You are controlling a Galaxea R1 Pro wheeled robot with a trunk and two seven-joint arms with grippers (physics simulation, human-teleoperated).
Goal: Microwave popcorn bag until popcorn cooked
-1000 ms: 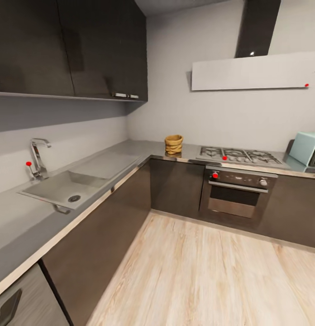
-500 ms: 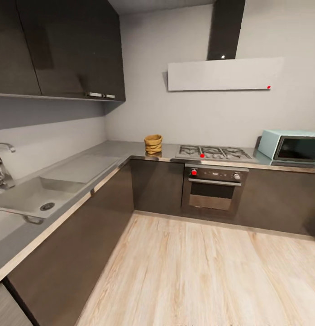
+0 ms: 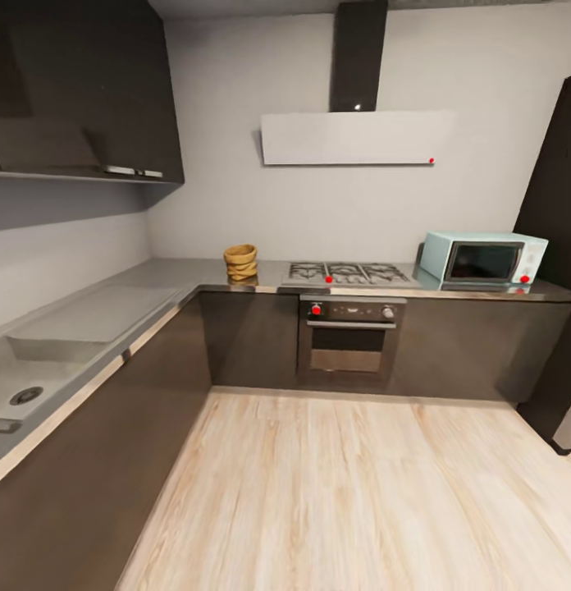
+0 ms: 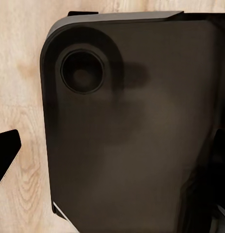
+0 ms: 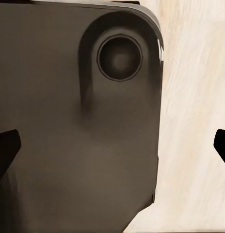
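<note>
I face an L-shaped kitchen from across a pale wooden floor (image 3: 335, 492). A long grey steel table (image 3: 166, 275) runs along the left edge of the frame and across the back wall, over dark cabinet fronts.

The popcorn bag (image 3: 241, 263), a small squat tan sack with a rolled rim, stands upright on the table just left of centre, near the corner where the two runs meet. Just to its right is a gas hob (image 3: 346, 272) with black grates, and below that a steel oven (image 3: 349, 341) with two knobs, the left one red-marked. Further right, at the middle right of the frame, the mint-blue microwave (image 3: 481, 258) sits on the table with its dark glass door closed. The bag and microwave are well apart, with the hob between them. A sink (image 3: 23, 386) shows at the lower left, and a white hood (image 3: 351, 138) hangs at upper centre.

My wrist cameras look down at a dark rounded part of my own body over the floor. Black finger tips poke in at the picture edges, so both pincers are apart.

By my reckoning, nothing of the task is done yet: the bag is untouched, the microwave unopened. Approaching, grasping, loading and heating all remain.
</note>
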